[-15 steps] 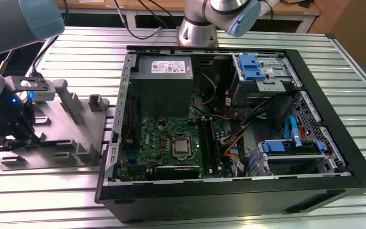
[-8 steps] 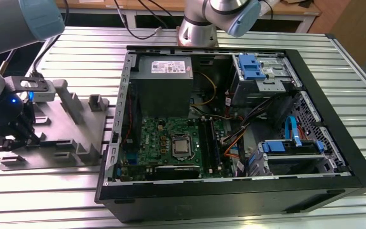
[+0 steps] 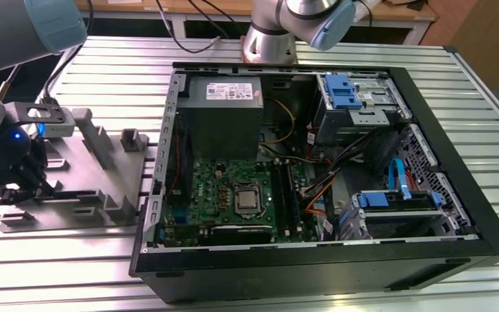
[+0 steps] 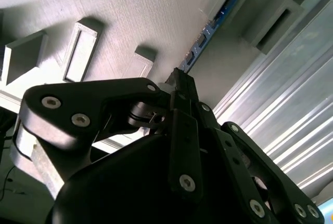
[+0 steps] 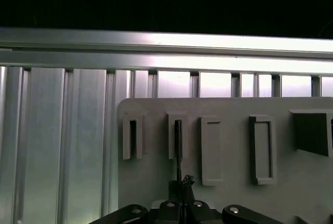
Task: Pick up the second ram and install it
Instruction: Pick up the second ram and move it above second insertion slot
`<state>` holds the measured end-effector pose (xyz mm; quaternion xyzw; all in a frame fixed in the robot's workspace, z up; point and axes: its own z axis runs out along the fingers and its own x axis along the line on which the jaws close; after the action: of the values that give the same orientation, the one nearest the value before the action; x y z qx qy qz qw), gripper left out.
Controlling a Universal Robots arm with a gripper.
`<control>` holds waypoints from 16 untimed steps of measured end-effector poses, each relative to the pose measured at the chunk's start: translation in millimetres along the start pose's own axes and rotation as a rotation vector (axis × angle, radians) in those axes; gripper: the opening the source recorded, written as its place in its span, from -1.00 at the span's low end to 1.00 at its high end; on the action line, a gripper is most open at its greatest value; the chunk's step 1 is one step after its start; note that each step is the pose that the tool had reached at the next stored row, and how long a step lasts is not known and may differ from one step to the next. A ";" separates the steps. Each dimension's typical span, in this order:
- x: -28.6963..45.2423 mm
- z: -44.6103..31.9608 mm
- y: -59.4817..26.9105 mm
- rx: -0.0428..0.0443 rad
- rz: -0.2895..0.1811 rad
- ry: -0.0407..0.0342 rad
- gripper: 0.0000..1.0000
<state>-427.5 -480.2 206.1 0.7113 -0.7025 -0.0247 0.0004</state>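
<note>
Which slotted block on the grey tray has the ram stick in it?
The block in line with the gripper; only it holds the second ram.

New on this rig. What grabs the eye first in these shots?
The open computer case takes the middle of the exterior view, its green motherboard exposed inside. At the exterior view's left, the gripper sits low over the grey tray. In both wrist views it is shut on the second ram, a thin dark stick seen edge-on with its far end in one of the tray's slot blocks.
</note>
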 end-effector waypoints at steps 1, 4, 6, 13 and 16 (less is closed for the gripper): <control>-0.1 -1.8 0.1 0.0000 0.000 0.0000 -0.77; -0.1 -2.5 0.0 0.0004 0.000 -0.0003 -0.77; -0.1 -2.7 0.1 0.0003 0.000 -0.0001 -0.77; -0.1 -3.3 0.1 0.0001 0.000 0.0000 -0.77; -0.1 -4.9 0.2 -0.0005 0.000 0.0003 -0.77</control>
<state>-427.6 -480.2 211.0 0.7113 -0.7025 -0.0247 0.0007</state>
